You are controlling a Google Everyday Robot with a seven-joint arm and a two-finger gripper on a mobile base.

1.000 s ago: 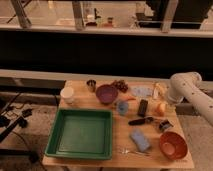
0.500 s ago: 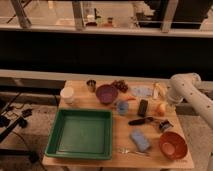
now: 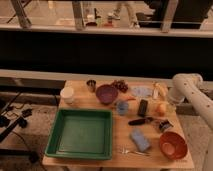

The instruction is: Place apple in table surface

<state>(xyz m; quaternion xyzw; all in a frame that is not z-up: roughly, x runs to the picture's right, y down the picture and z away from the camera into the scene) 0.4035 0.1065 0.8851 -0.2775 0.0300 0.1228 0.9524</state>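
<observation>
Light tan planks form the desk (image 3: 120, 131), which stands before a dark low wall, with pale posts and a brighter floor beyond. On its right side the apple (image 3: 161, 108) rests on the wood, beside a black block (image 3: 143, 107). The pincer (image 3: 160, 95) hangs just behind and above the fruit at the end of the white arm (image 3: 186, 84), which bends in from the right edge. Its fingers are spread and released, holding nothing. A green tray (image 3: 80, 132) fills the near left of the desk, and a purple bowl (image 3: 106, 93) and a white cup (image 3: 66, 94) sit behind it. An orange-red bowl (image 3: 173, 145) sits at the near right corner, well apart from the apple, with a blue sponge (image 3: 140, 140) to its left.
</observation>
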